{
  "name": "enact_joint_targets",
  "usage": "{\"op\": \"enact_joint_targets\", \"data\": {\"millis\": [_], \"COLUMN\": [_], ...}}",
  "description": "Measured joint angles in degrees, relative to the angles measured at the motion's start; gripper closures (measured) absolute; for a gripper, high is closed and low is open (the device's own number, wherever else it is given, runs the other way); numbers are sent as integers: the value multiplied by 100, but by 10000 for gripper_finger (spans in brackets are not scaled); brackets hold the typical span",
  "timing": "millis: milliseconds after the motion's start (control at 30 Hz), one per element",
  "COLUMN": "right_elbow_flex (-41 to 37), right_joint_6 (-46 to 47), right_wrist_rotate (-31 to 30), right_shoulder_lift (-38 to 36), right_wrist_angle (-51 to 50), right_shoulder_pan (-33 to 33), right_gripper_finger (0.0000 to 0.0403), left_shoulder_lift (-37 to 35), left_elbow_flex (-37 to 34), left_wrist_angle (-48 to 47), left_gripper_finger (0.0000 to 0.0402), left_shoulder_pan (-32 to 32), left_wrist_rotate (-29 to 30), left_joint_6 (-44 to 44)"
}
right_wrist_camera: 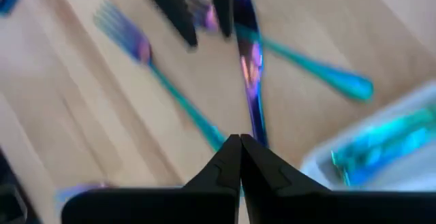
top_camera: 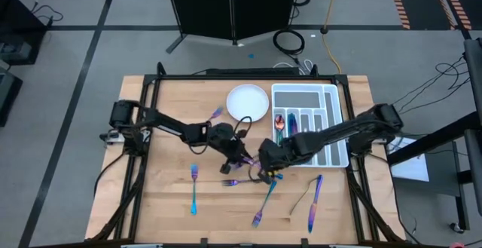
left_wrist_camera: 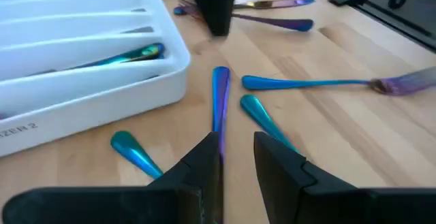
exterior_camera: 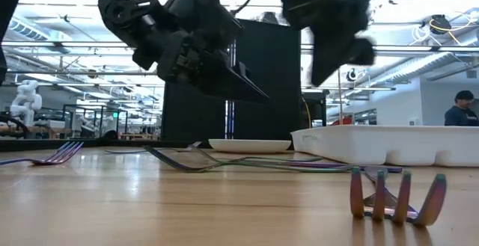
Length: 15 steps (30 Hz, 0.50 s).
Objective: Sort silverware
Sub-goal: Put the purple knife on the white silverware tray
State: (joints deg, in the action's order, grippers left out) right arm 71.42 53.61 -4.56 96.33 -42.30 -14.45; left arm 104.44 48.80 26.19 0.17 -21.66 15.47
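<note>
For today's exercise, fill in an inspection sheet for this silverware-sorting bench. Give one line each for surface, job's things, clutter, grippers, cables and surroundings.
Surface: wooden table, bare wood.
Job's things: silverware is loose on the table, including a teal fork and a purple knife. At least one piece lies in the white tray.
Clutter: white plate, empty.
Grippers: left gripper is above mid-table with jaws apart and a purple-blue piece against one finger; grip unclear. Right gripper is shut, facing it.
Cables: a coiled cable and a yellow cable lie on the floor.
Surroundings: black cabinet; a person far behind.
</note>
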Motion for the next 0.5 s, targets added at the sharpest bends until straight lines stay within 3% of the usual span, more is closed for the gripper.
{"op": "enact_joint_targets", "data": {"millis": [200,367,500], "right_elbow_flex": [0,0,0], "right_joint_6": [492,1019,1324], "right_wrist_rotate": [-4,-22,-35], "right_shoulder_lift": [-278,-421,-467], "right_wrist_angle": [-877,-1256,-1315], "right_shoulder_pan": [-395,-686,-943], "right_gripper_finger": [402,402,403], "left_shoulder_lift": [740,1434,1700], "left_elbow_flex": [846,1514,1646], "left_wrist_angle": [-185,-302,-364], "left_gripper_finger": [307,307,307], "left_shoulder_pan": [-62,-239,-341], "left_wrist_rotate": [-54,-80,63], "left_joint_6": [-623,-231,-114]}}
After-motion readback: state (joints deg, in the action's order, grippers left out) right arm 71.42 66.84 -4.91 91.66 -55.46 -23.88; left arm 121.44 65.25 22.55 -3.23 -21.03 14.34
